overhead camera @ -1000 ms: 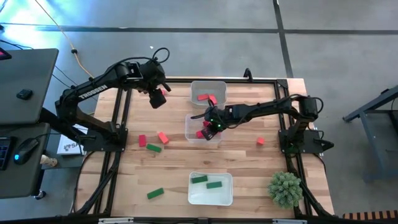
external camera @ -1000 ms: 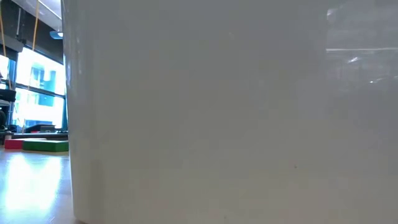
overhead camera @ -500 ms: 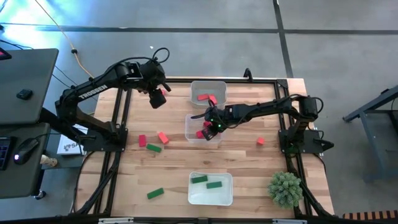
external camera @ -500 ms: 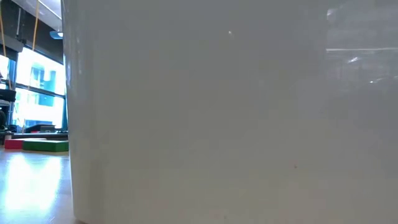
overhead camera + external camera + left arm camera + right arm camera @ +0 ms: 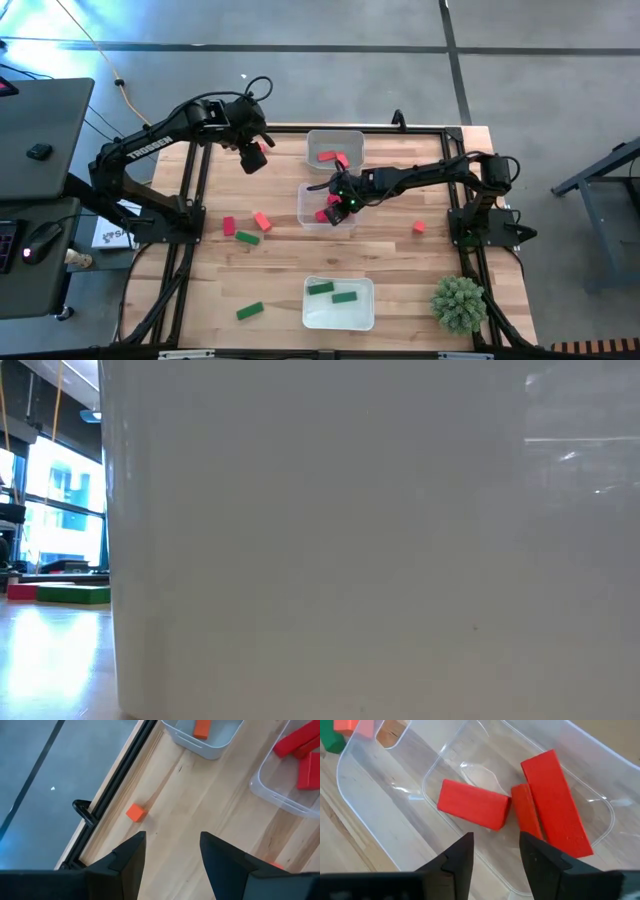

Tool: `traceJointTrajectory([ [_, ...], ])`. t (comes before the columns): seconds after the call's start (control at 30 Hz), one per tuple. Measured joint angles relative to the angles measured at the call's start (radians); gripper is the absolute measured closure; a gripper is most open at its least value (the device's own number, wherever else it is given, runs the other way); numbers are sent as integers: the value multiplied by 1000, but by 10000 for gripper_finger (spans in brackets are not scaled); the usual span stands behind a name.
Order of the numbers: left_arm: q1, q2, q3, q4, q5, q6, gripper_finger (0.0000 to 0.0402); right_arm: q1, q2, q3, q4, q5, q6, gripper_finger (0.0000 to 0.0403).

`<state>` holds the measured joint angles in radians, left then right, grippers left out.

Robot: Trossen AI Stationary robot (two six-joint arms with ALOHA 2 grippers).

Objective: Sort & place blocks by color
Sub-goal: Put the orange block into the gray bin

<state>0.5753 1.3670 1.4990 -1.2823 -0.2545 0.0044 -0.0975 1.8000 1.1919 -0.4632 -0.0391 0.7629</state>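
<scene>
My right gripper (image 5: pixel 495 862) is open and hangs over the clear middle tray (image 5: pixel 312 207). Three deep red blocks lie in it: a short one (image 5: pixel 474 811), a long bar (image 5: pixel 556 802) and a thinner one (image 5: pixel 526 819) beside it. My left gripper (image 5: pixel 170 850) is open above the table's far left part (image 5: pixel 255 158), over an orange-red cube (image 5: pixel 135 812) lying on the wood. The far tray (image 5: pixel 352 136) holds orange-red blocks (image 5: pixel 327 156). The near white tray (image 5: pixel 362 318) holds two green blocks (image 5: pixel 320 288). Loose on the table are a red (image 5: pixel 229 226), an orange-red (image 5: pixel 262 220) and a green block (image 5: pixel 247 237).
Another green block (image 5: pixel 250 311) lies near the table's near left edge and an orange-red cube (image 5: pixel 418 227) on the right. A spiky green plant ball (image 5: pixel 458 303) sits at the near right corner. A white tray wall (image 5: pixel 370 540) fills most of the low view.
</scene>
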Motion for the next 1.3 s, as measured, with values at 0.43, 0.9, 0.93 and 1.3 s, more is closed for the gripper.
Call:
traceJointTrajectory([
  [0.43,1,0,0,2,-43,63,203,0,0,114,-76,20,23,241],
  [0.9,85,0,1,-93,114,-34,159,-1,0,380,-369,173,-185,242],
  [0.93,81,0,1,-93,135,-43,160,-2,0,401,-388,187,-210,242],
  [1.3,-79,0,-59,-91,154,85,162,-23,-1,656,-644,297,-447,243],
])
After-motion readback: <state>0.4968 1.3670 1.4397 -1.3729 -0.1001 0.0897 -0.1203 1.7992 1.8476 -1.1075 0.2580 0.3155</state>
